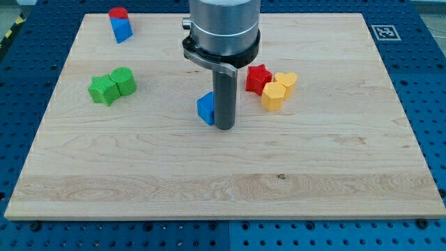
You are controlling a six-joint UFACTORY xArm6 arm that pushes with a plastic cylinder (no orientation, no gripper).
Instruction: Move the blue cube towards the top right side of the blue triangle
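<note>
My tip sits mid-board, touching the right side of the blue cube; it is a bare rod and holds nothing. The blue triangle lies well apart at the top left, near the board edge, a red block touching it above. Green blocks lie at the left between them.

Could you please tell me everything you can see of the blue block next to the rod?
The blue block is small, of matte plastic-looking material, angular in shape, though its right part is hidden behind the rod. It rests on the wooden board near the middle. My tip stands immediately at its right, apparently touching it. No other block touches it.
</note>
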